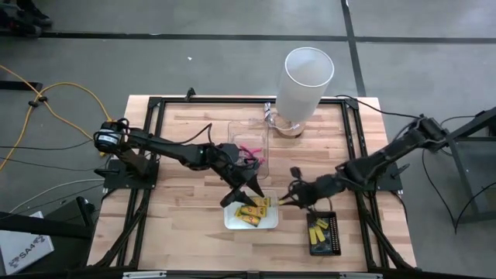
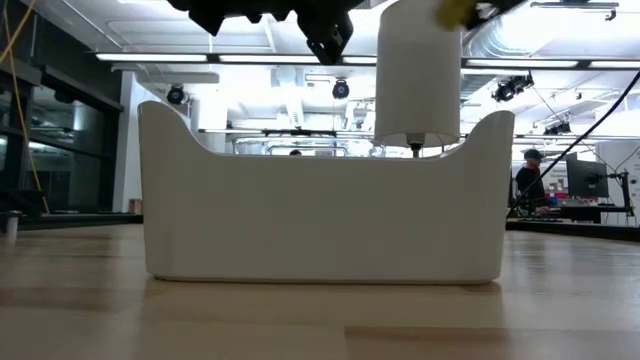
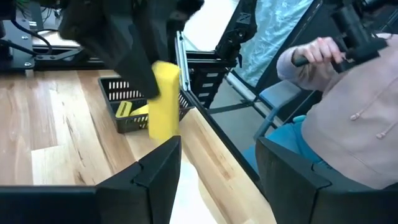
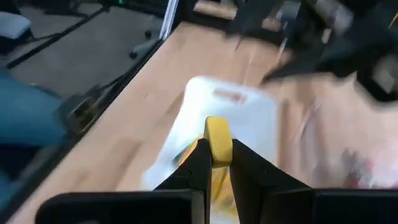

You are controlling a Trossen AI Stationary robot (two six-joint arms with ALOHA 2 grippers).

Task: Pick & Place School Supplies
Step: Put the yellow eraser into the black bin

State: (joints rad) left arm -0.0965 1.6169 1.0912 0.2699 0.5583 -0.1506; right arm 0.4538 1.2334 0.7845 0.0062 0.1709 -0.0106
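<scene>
Right wrist view, item: small plain yellow rectangular block (image 4: 217, 141), upright, apparently smooth-faced.
Right gripper (image 4: 216, 163): clenched on it.
Left gripper (image 1: 245, 194): fingers spread, lower centre.

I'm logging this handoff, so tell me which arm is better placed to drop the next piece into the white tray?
Right, probably. The right gripper is shut on a yellow block beside the white tray; the left gripper hovers open and empty.
</scene>
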